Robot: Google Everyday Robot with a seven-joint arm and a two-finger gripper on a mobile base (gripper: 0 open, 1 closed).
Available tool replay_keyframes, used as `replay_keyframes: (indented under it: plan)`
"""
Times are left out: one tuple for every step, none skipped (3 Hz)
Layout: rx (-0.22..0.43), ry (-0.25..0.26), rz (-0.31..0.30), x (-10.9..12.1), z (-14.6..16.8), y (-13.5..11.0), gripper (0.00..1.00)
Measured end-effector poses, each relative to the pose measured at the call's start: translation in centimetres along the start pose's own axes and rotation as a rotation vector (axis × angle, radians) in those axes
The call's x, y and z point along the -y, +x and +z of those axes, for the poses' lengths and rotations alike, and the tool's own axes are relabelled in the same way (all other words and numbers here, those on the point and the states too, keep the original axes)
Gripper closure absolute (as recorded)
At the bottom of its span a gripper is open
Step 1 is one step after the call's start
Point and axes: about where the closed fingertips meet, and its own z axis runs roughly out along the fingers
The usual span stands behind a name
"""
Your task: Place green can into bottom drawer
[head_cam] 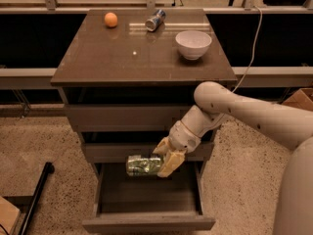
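The green can lies on its side in my gripper, whose yellowish fingers are shut on its right end. The can hangs in the air over the back of the open bottom drawer, just below the front of the middle drawer. The bottom drawer is pulled out and its dark grey inside shows nothing in it. My arm reaches in from the right.
On the cabinet top are an orange ball, a silver-blue can lying on its side and a white bowl. A black pole leans at the lower left. A cardboard box sits at right.
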Motion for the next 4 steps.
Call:
replay_keyframes:
  plan:
    - [-0.007, -0.021, 0.054, 4.3, 2.8, 4.5, 1.0]
    - [0.002, -0.032, 0.064, 4.4, 3.6, 5.0, 1.0]
    - [-0.085, -0.004, 0.092, 4.6, 4.0, 4.9, 1.0]
    - [-0.136, 0.078, 0.169, 4.4, 5.6, 6.1, 1.0]
